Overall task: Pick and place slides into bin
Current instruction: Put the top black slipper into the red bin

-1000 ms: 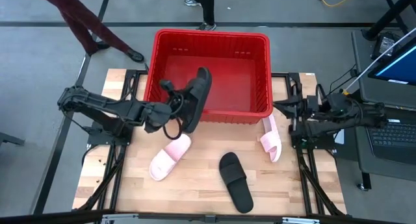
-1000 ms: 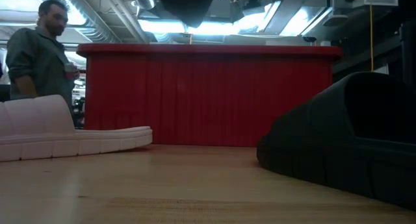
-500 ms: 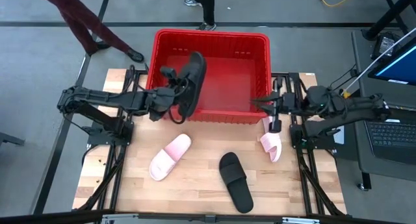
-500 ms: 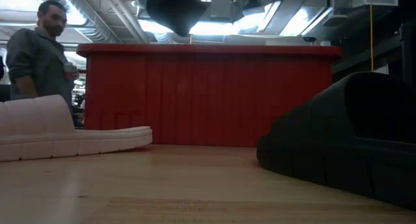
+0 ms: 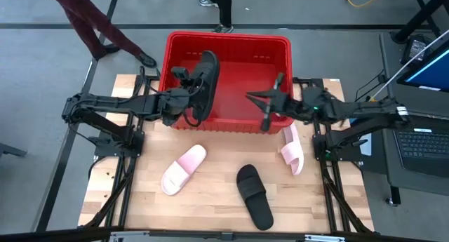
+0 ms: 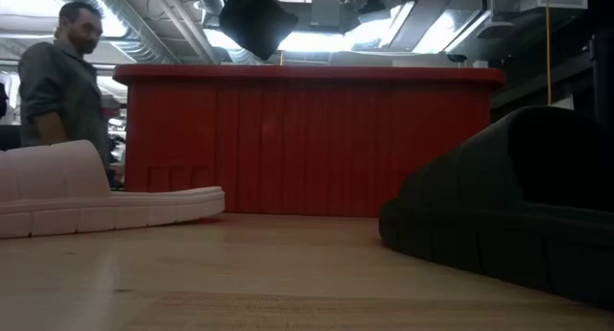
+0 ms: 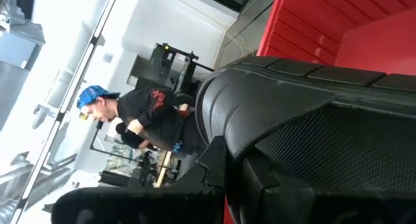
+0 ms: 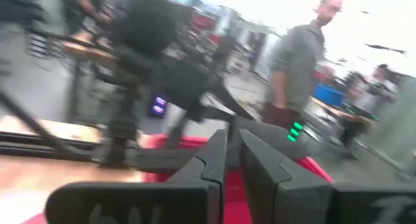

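My left gripper (image 5: pixel 186 95) is shut on a black slide (image 5: pixel 204 82) held over the left part of the red bin (image 5: pixel 273 59). The slide's end shows above the bin's rim in the low view (image 6: pixel 254 19). My right gripper (image 5: pixel 249 96) is slightly open and empty, above the bin's near right part. One pink slide (image 5: pixel 184 170) lies sole down at the near left. Another pink slide (image 5: pixel 292 149) lies by the bin's near right corner. A second black slide (image 5: pixel 254 196) lies sole down near the front edge. My left gripper holds the black slide about the middle of its length (image 7: pixel 286 139), on the side that faces the table's left. The fingers (image 7: pixel 214 175) come in level from the left, across the slide. The slide stands on edge, one end toward the far side, lifted clear above the bin.
A person stands beyond the table's far left (image 6: pixel 58 91), and legs show on the floor behind the bin (image 5: pixel 91 24). A laptop (image 5: pixel 421 147) sits off the right edge. Bare wood (image 5: pixel 217 161) lies between the loose slides.
My left gripper has carried the black slide toward the far edge, from the bin's near wall to above its inside, and the slide has turned more along the bin's depth. My right gripper has swung from the table's right edge toward the left, over the bin's near right wall.
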You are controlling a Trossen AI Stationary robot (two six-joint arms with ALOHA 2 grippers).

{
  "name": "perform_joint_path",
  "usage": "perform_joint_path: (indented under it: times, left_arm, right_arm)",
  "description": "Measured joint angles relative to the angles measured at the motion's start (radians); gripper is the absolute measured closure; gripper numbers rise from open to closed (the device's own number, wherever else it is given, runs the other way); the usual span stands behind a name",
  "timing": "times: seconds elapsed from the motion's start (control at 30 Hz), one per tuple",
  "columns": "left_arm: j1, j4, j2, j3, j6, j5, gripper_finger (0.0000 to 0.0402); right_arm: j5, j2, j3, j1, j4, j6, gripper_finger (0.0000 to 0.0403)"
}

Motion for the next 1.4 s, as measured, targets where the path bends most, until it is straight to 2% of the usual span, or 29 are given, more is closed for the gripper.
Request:
perform_joint_path:
  times: [0.27, 0.57, 0.73, 1.07, 1.4]
  left_arm:
    - [0.013, 0.000, 0.000, 0.000, -0.039, 0.016, 0.0397]
    - [0.013, 0.000, 0.000, 0.000, -0.063, 0.016, 0.0397]
    - [0.013, 0.000, 0.000, 0.000, -0.066, 0.016, 0.0397]
    - [0.013, 0.000, 0.000, 0.000, -0.081, 0.022, 0.0397]
    - [0.012, 0.000, 0.000, 0.000, -0.081, 0.031, 0.0397]
  right_arm:
    - [0.005, 0.183, 0.131, -0.053, -0.008, -0.055, 0.0347]
    - [0.005, 0.324, 0.232, -0.084, 0.001, -0.058, 0.0247]
    - [0.005, 0.387, 0.283, -0.087, 0.009, -0.059, 0.0215]
    - [0.005, 0.505, 0.382, -0.103, 0.009, -0.063, 0.0210]
    - [0.053, 0.517, 0.387, -0.152, 0.007, -0.063, 0.0210]
